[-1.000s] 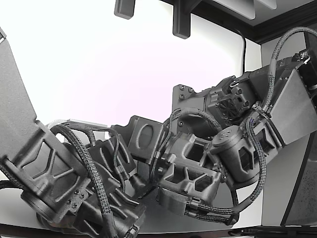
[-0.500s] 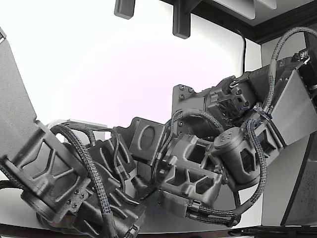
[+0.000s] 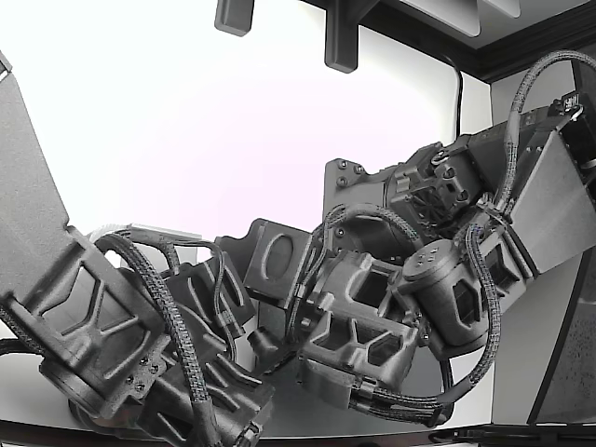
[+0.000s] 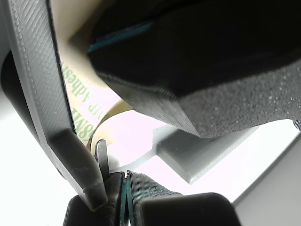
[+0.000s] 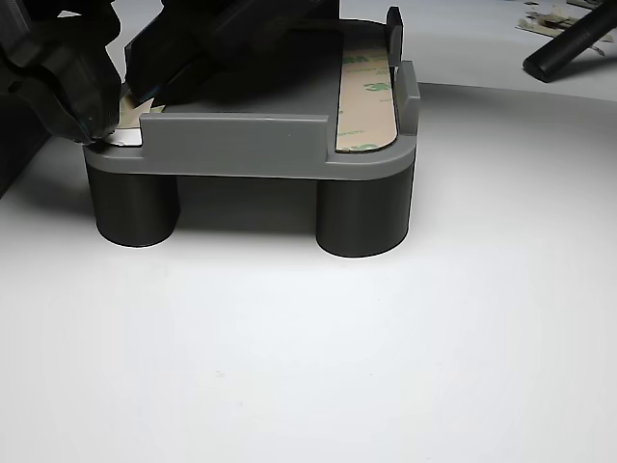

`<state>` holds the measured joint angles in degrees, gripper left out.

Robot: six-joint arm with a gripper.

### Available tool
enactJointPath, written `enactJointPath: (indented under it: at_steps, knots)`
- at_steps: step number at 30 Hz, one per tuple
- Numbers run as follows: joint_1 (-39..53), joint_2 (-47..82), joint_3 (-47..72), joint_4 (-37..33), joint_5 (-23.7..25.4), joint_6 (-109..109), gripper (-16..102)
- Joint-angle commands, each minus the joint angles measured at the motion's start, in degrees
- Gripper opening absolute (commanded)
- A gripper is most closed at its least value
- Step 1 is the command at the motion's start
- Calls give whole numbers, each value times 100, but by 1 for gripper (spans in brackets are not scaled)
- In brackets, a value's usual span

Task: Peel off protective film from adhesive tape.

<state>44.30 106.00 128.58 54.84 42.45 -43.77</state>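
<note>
Film on the adhesive tape (image 5: 366,92) looks thin, light and floppy, best taken at a lifted corner. The gripper (image 5: 96,130) seems pinched shut on such a corner (image 5: 130,101) at the grey fixture (image 5: 251,145)'s end; the strip lies flat on top.

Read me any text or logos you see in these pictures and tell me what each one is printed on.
"3M": green logo on the tan film strip lying in the grey fixture, other view.
Green lettering on the film in the wrist view, seemingly "adhesive", cut off and partly hidden; not fully readable.
Exterior view: no text visible.
</note>
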Motion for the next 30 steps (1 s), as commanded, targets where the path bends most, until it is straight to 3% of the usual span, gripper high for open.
enactJointPath:
  at_steps: [1,22,30]
  knots:
    - [-35,105,-123,44,-53,0,-11]
    - [-62,598,35,0,132,-229,-11]
    - [-308,1485,483,-114,79,-562,-11]
